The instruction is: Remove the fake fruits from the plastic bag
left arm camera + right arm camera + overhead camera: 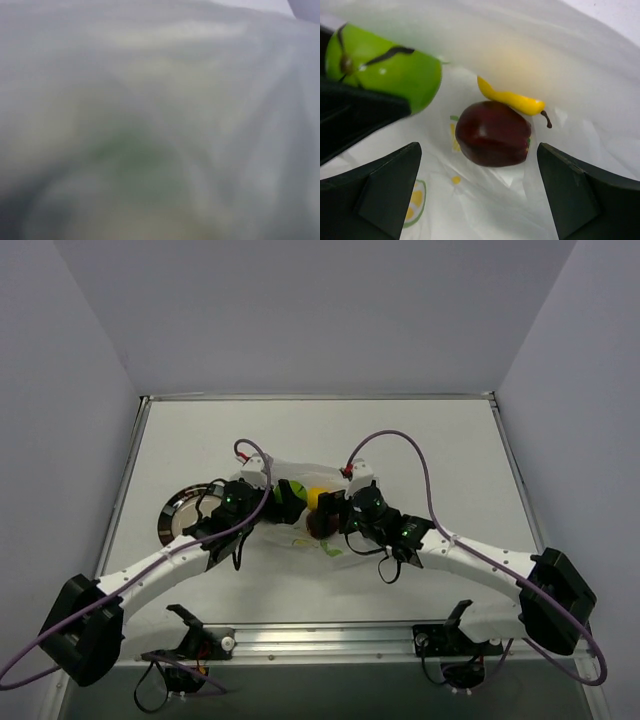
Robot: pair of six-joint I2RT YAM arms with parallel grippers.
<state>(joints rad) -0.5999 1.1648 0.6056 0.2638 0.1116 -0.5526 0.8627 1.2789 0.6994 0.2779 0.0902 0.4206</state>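
Observation:
The clear plastic bag (300,540) lies crumpled at the table's middle, and both grippers are in it. In the right wrist view the dark red fruit (492,132) and the yellow fruit (512,100) lie on the bag film (485,210). My right gripper (477,200) is open just short of the red fruit. The green fruit (385,67) sits up at the left between the left gripper's dark fingers (350,115). From above, my left gripper (285,502) is at the green fruit (281,494). The left wrist view is blurred film (160,75) with a green smear (135,155).
A round dark-rimmed plate (170,525) sits left of the bag, partly under the left arm. Purple cables arc over both arms. White walls stand close along the table's left, right and far sides.

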